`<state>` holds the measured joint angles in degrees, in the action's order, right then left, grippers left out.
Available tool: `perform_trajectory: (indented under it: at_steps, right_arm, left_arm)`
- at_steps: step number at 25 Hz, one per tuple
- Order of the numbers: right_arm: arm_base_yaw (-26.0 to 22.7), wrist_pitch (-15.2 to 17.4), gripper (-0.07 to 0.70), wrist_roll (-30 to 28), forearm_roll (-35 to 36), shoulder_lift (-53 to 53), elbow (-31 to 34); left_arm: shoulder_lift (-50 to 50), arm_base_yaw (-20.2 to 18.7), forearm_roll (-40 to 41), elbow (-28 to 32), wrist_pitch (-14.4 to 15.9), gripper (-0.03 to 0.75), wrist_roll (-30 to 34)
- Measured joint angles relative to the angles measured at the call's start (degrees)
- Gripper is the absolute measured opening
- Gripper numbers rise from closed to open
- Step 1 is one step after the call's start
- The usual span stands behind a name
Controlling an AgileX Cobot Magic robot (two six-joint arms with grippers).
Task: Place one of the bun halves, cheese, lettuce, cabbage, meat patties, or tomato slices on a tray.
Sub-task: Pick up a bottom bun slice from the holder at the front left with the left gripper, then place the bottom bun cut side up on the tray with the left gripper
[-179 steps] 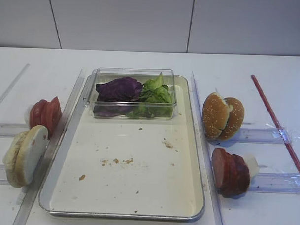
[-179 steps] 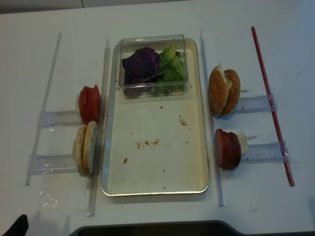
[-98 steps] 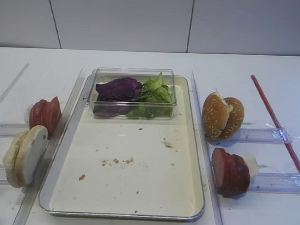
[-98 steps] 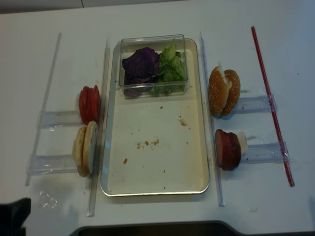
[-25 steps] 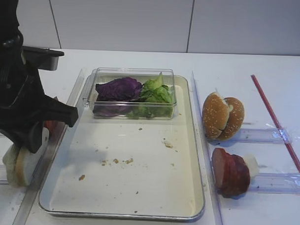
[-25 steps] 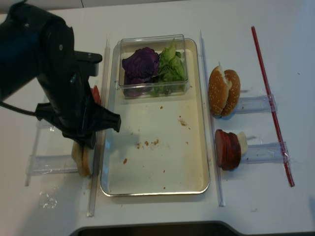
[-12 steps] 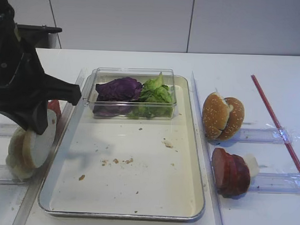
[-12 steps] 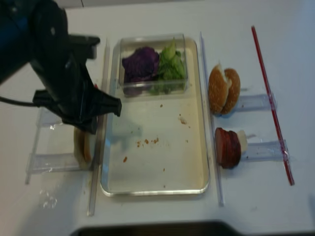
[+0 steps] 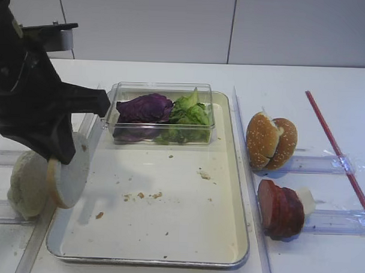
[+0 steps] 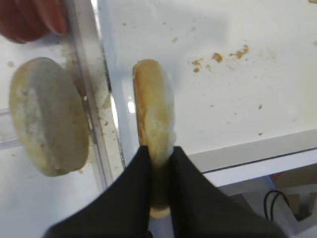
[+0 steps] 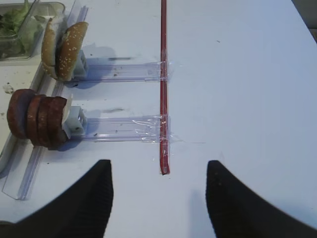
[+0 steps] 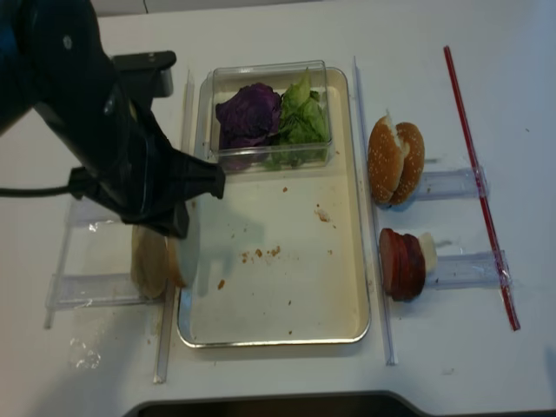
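Gripping bun half (image 10: 153, 106), left fingers (image 10: 133, 183) over tray (image 9: 229, 174); no writing legible.

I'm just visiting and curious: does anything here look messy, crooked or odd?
Mostly tidy. Crumbs litter the tray. The left gripper pinches a pale bun half on edge over the tray's left rim, not flat. The other bun half stands on edge outside the tray.

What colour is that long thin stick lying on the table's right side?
Red: the long thin stick shows best in the right wrist view.
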<state>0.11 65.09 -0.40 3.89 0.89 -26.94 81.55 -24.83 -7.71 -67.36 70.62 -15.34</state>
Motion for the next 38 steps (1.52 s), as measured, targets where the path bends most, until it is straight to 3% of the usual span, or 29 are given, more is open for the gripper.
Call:
perform_trajectory:
  at_steps: [11,25,29,38]
  right_arm:
    - [0.0,0.0,0.430,0.0,0.0,0.0,0.0]
    - [0.0,0.0,0.430,0.0,0.0,0.0,0.0]
    - [0.0,0.0,0.430,0.0,0.0,0.0,0.0]
    - [0.0,0.0,0.430,0.0,0.0,0.0,0.0]
  left_arm:
    - [0.6,0.0,-14.8,0.0,-0.1,0.062,10.8]
    - [11.9,0.0,-25.7,0.0,-11.0,0.059,28.2]
    - [14.9,0.0,-26.4,-0.1,-12.9,0.059,29.9]
    - [15.4,0.0,-27.1,-0.4,-13.3,0.059,29.8]
